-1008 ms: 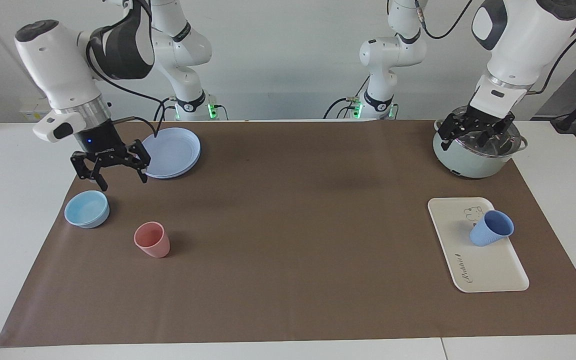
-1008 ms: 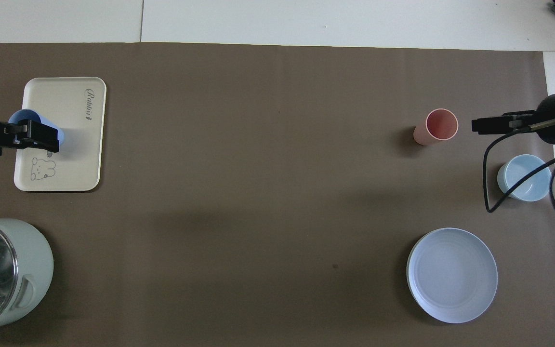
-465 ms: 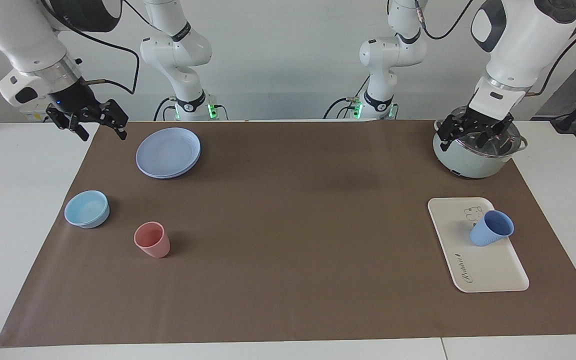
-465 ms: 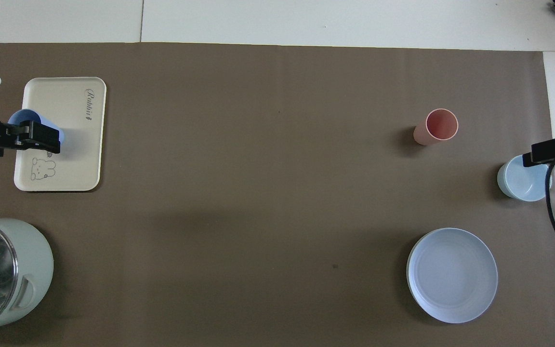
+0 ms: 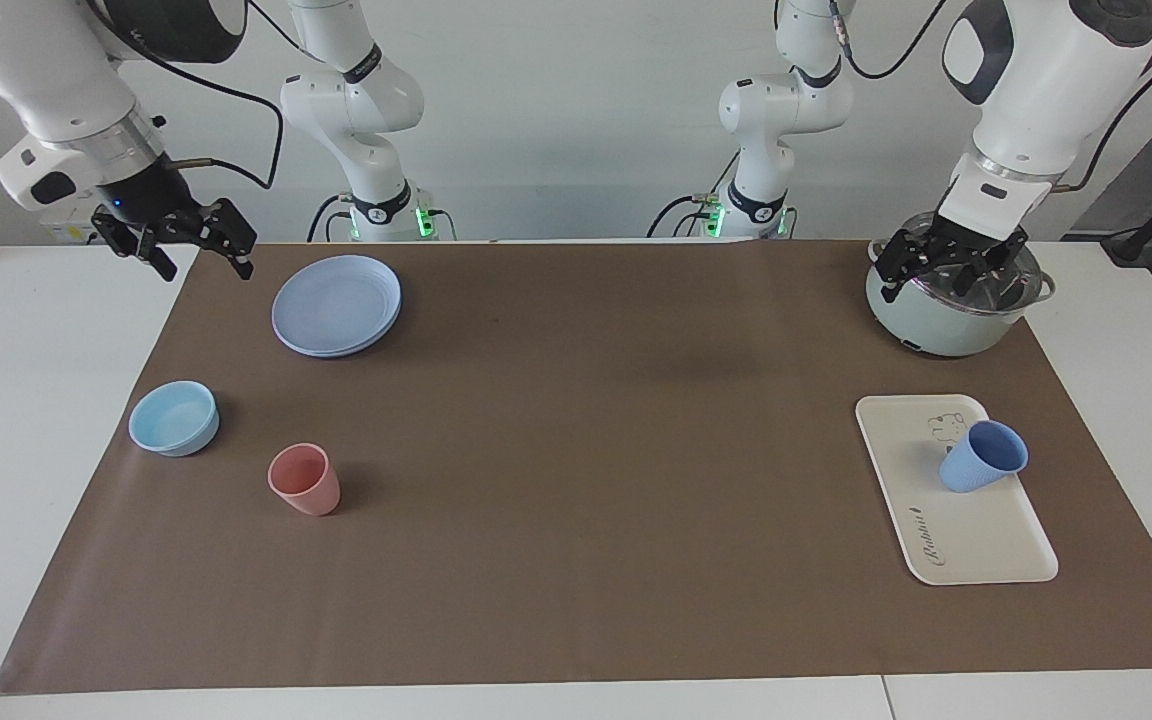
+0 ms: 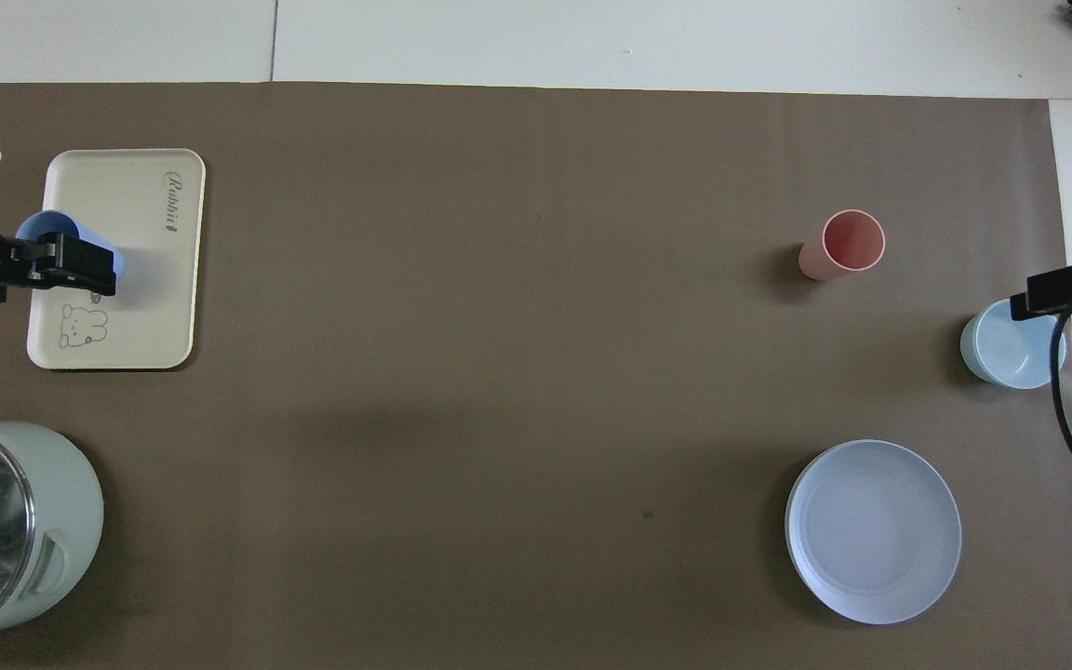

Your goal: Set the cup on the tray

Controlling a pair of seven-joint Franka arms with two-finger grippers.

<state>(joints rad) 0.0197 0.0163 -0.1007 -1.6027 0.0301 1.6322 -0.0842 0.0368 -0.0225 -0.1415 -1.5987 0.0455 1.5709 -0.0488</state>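
The periwinkle cup (image 5: 981, 457) stands upright on the cream tray (image 5: 976, 540), beside the drawn animal, at the left arm's end of the table. My left gripper (image 5: 951, 268) is open and empty, up in the air near the tray. In the overhead view it (image 6: 71, 265) covers part of the cup (image 6: 38, 226) and the tray (image 6: 145, 298). My right gripper (image 5: 198, 255) is open and empty, raised high near the bowl. In the overhead view it (image 6: 1057, 293) shows over the bowl's rim.
A pale green pot (image 5: 946, 310) with a glass lid stands nearer to the robots than the tray. At the right arm's end are a round blue plate (image 5: 336, 305), a light-blue bowl (image 5: 174, 418) and a salmon-pink cup (image 5: 304, 480).
My right gripper has risen a little and moved toward the bowl, and is still moving. The left gripper and the cup have barely moved.
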